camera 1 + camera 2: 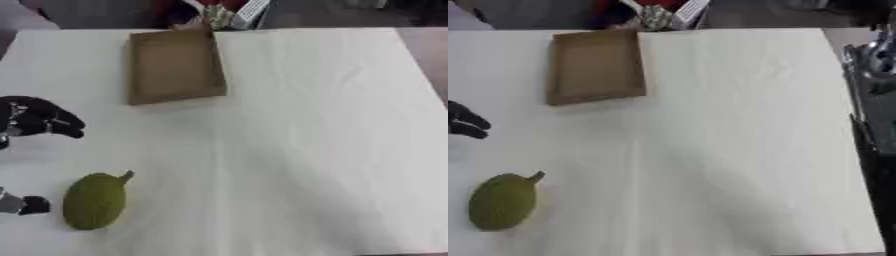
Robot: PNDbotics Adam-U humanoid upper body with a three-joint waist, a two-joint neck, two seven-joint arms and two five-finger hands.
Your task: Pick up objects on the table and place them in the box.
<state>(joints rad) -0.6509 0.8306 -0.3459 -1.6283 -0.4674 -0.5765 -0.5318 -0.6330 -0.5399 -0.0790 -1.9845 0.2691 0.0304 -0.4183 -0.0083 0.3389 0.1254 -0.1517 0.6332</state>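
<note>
Nearest you, at the near left of the white table (306, 150), lies the green durian-like fruit (94, 201), stem pointing far-right. Your left hand (39, 120) hovers just beyond it, fingers open and holding nothing. The right hand is at the right edge of view. The cardboard box (173, 66) sits far, apparently empty. You're at the reach step: drop nearer, wrap the fruit.

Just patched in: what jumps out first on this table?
A bumpy green fruit with a short stem lies alone near the front-left of the white table. The brown cardboard box sits empty at the far side. The black left hand hovers at the left edge, fingers open, holding nothing.
</note>
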